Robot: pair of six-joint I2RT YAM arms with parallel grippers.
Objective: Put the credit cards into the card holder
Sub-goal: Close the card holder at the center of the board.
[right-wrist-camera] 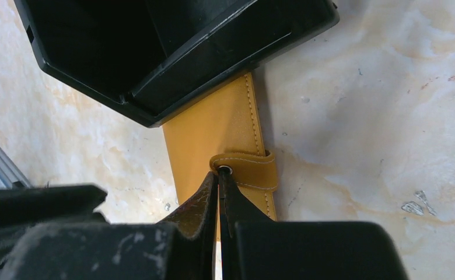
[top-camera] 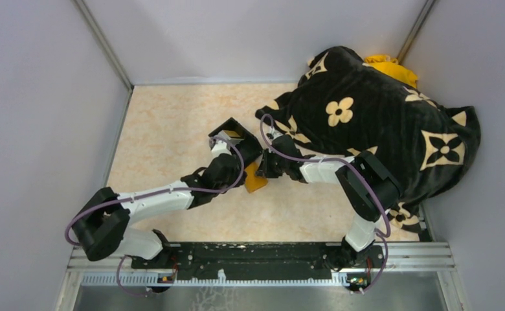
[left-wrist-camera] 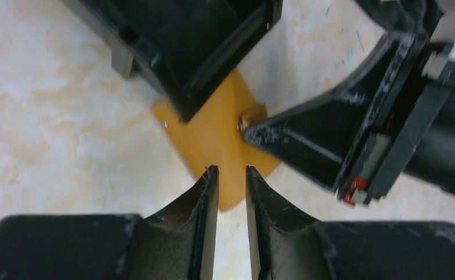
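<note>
The card holder [left-wrist-camera: 213, 143] lies closed and flat on the table, orange face up. Its far end is hidden under a corner of the black box [left-wrist-camera: 196, 46], and its near corner sits directly beneath the left gripper [left-wrist-camera: 231, 174]. That gripper's jaws stand a narrow slit apart with nothing between them; the orange leather and the pale tabletop show through the gap. From the left wrist view I cannot tell whether its fingertips [left-wrist-camera: 212, 175] actually touch the holder or hang just above it. The right gripper [right-wrist-camera: 220, 175] comes in from the holder's other side. Its jaws are pressed fully together, their tips right at the metal snap of the little side tab [right-wrist-camera: 251, 170], which folds over the holder's edge. It looks like contact with the tab rather than a pinch on it, though the fingers hide the spot. In the overhead view both arms meet at mid-table, just in front of the box. The table [top-camera: 172, 129] is cream with a faint marbled pattern. Plain pale grey walls [top-camera: 43, 97] close it in, and a metal rail [top-camera: 256, 256] carries the arm bases along the near edge. A large black cloth with cream flower motifs [top-camera: 379, 129] is heaped over the far right corner, with something yellow [top-camera: 386, 65] at its top.
</note>
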